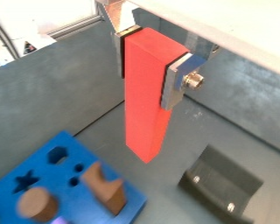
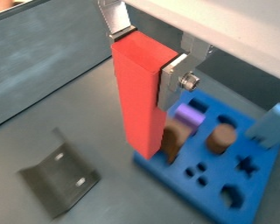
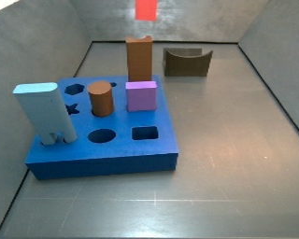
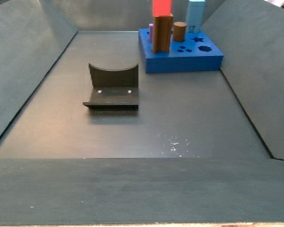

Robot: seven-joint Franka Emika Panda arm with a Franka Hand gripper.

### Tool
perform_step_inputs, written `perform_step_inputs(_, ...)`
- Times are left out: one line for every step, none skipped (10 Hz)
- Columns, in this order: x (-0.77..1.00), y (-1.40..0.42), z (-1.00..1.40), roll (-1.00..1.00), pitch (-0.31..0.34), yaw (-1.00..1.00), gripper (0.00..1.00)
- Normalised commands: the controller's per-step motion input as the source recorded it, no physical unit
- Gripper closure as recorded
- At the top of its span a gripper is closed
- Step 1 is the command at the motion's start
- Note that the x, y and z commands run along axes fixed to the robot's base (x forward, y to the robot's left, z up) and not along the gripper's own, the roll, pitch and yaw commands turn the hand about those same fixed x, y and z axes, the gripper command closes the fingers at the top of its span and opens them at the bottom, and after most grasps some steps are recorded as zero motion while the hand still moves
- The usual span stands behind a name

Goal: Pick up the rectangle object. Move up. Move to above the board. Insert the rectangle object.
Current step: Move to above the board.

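My gripper (image 1: 154, 54) is clamped on the tall slim bright red rectangle object (image 1: 147, 98), silver finger plates (image 1: 178, 79) pinching its upper part; same grip shows in both wrist views (image 2: 146, 54). The block hangs upright, clear of the grey floor, lower end free.

In a side view only its bottom end shows, at the top centre of the frame (image 3: 146, 9), so it's high up. The thick square blue board with shaped holes (image 3: 108, 161) sits lower left of centre there. My judgement: lift done, I'm already over the board, placement pending.

Board is crowded: tall brown block (image 3: 139, 58), short lilac-purple block (image 3: 142, 95), a brown cylinder (image 3: 100, 98), a pale blue block (image 3: 41, 114) all standing in it. The open square hole (image 3: 145, 133) sits just in front of the lilac block, toward the frame's bottom.

Risks:
- Coming across too low: the red block's free end clips the brown block or the pale blue one.
- Long overhang below the fingers: any tilt in the grip shifts the bottom end, so it lands on the hole's rim and jams.
- Yaw mismatch between square section and square hole: corners bind.
- Slip in the pads on contact pushes the block up through the grip.

The small dark olive U-shaped piece (image 3: 187, 62) is well apart from the board, no concern.
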Motion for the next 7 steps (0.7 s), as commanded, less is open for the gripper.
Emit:
perform_step_inputs(-0.01, -1.0, 0.17, -0.06, 0.066, -0.06, 1.0)
perform_step_inputs(-0.01, -1.0, 0.17, -0.02, 0.07, -0.03, 1.0)
perform_step_inputs(0.0, -1.0, 0.18, -0.02, 0.086, -0.01, 1.0)
perform_step_inputs(0.02, -1.0, 0.18, -0.01, 0.103, -0.01, 1.0)
perform_step_inputs(0.04, -1.0, 0.18, -0.01, 0.115, 0.0, 1.0)
perform_step_inputs(0.06, -0.76, 0.14, 0.0, 0.123, 0.0, 1.0)
perform_step_inputs(0.07, -0.5, 0.11, 0.0, 0.125, 0.01, 1.0)
